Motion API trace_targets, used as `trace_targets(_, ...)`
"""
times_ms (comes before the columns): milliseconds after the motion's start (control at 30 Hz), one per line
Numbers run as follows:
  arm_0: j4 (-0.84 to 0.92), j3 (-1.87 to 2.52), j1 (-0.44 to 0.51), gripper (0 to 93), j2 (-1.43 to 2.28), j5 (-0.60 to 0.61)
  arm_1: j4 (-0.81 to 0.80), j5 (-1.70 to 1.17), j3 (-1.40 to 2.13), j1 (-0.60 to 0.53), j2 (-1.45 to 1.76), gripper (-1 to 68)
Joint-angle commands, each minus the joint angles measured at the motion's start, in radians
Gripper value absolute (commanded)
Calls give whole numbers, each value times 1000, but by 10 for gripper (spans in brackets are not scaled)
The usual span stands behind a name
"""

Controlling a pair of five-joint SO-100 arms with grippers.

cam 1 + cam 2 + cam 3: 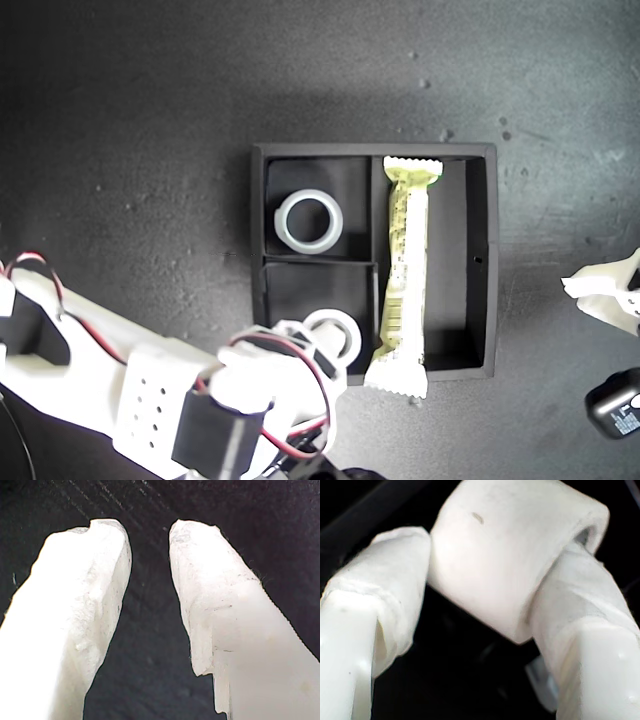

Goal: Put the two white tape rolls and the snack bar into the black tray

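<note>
The black tray (371, 150) sits in the middle of the exterior view. One white tape roll (286, 222) lies flat in its small far compartment. The snack bar (405, 270) lies along the long compartment, its near crimped end sticking out over the tray wall. My second gripper (328, 345) is shut on the other white tape roll (341, 324) at the near small compartment's front wall; its wrist view shows that roll (510, 545) pinched between both fingers (395, 575). My first gripper (603, 290), at the exterior view's right edge, stands open over bare dark surface (147, 535).
The second arm's white body with red and black wires (150, 395) fills the exterior view's lower left. A small black object with a label (615, 402) lies at that view's lower right. The surface all round is dark, speckled tabletop (150, 150).
</note>
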Motion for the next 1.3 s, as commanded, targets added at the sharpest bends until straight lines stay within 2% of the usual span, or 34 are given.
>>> trace_targets(0, 17, 20, 12, 159, 120, 3, 14, 0, -28, 11, 26, 51)
trace_targets(500, 18, 153, -2, 198, 227, 12, 32, -5, -41, 12, 26, 52)
trace_targets(600, 20, 213, -20, 178, 290, 25, 44, 3, -41, 15, 26, 52)
trace_targets(733, 20, 609, -121, 40, 630, 12, 101, 63, -58, 43, 34, 47)
trace_targets(833, 0, 939, -215, 17, 940, 15, 126, 101, -44, 55, 104, 44)
trace_targets(1000, -155, 1522, -319, 0, 1454, 2, 158, 156, 115, 95, 399, 25)
trace_targets(1100, -268, 1844, -334, 0, 1703, -38, 149, 163, 212, 130, 499, 17)
trace_targets(1267, -428, 2192, -301, 0, 1862, -110, 49, 133, 445, 213, 663, 0)
